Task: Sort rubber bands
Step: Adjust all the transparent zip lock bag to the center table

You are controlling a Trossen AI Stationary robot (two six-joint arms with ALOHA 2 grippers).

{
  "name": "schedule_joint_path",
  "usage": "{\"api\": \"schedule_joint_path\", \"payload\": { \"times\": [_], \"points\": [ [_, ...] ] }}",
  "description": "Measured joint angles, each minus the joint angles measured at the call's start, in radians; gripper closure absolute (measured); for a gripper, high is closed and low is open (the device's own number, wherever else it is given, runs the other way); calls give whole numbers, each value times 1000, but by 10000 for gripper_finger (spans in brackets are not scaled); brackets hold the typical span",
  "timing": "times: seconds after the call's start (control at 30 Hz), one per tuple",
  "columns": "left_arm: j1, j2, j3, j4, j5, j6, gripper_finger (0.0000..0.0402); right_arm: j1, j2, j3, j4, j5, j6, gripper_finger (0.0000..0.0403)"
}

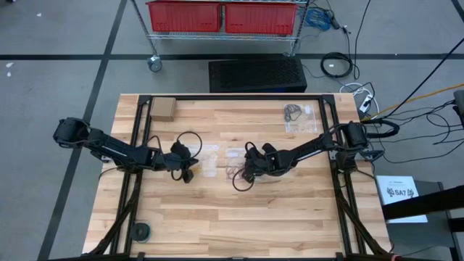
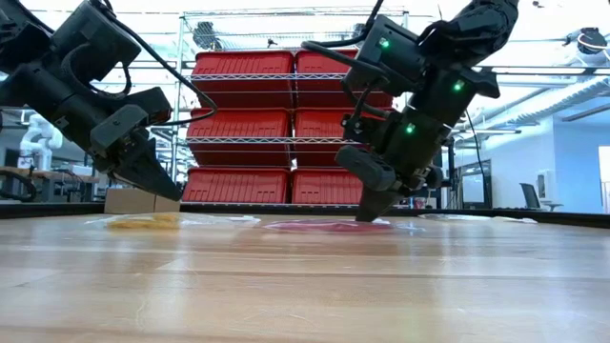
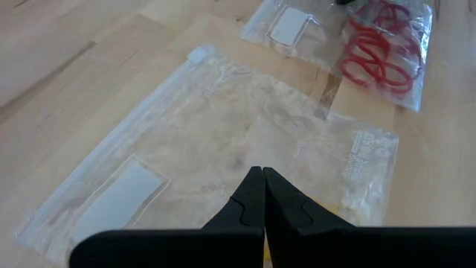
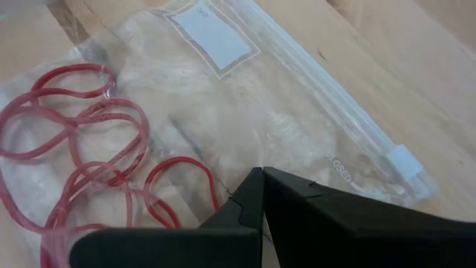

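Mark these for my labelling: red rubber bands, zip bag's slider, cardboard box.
red rubber bands [image 4: 82, 156]: right wrist view, loops' middle.
slider [image 4: 404, 161]: right wrist view, white tab.
cardboard box [image 1: 162, 109]: high view, top face.

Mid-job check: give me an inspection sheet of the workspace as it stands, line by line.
Surface: light wooden butcher-block table, bare at the near side.
Job's things: red rubber bands in a clear plastic zip bag; second clear bag under the left tool; dark bands in a third bag at the far right.
Clutter: small cardboard box at the far left corner.
Grippers: left tool shut, empty; right tool shut, over the red bands' bag.
Cables: black cables on the floor at right.
Surroundings: red bins on wire shelving.
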Motion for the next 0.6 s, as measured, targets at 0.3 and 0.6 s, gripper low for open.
{"api": "schedule_joint_path", "payload": {
  "times": [0.3, 0.6],
  "points": [
    [0, 0, 0, 1, 0, 1, 402, -12, 3, -2, 51, -6, -13, 403],
    [0, 0, 0, 3, 0, 2, 401, -32, -36, 6, 61, 13, -77, 403]
  ]
}}
